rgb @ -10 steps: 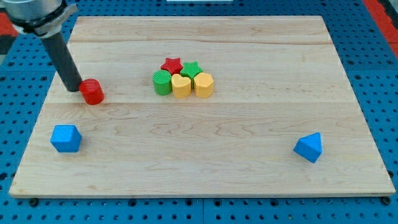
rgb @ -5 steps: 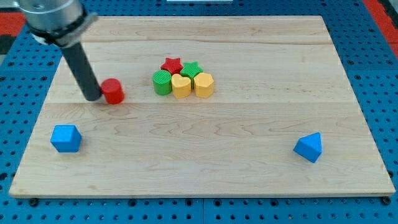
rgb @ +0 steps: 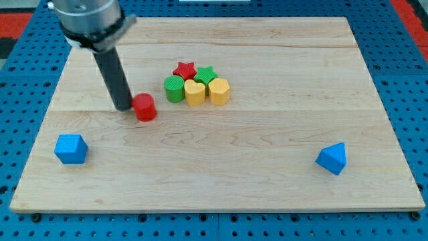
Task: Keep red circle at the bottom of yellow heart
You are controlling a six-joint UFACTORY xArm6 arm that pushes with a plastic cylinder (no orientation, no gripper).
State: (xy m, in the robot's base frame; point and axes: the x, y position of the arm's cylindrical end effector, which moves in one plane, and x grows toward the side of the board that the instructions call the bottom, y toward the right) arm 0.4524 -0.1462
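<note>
The red circle lies on the wooden board, left of the middle. My tip touches its left side. The yellow heart sits to the right in a tight cluster with a green circle, a yellow block, a red star and a green star. The red circle is down-left of the yellow heart, about 75 px to its left.
A blue block lies near the board's bottom left. Another blue block lies at the bottom right. The board's edges meet a blue pegboard surface all around.
My tip has pushed the red circle to the right and slightly down, from the board's left towards the cluster.
</note>
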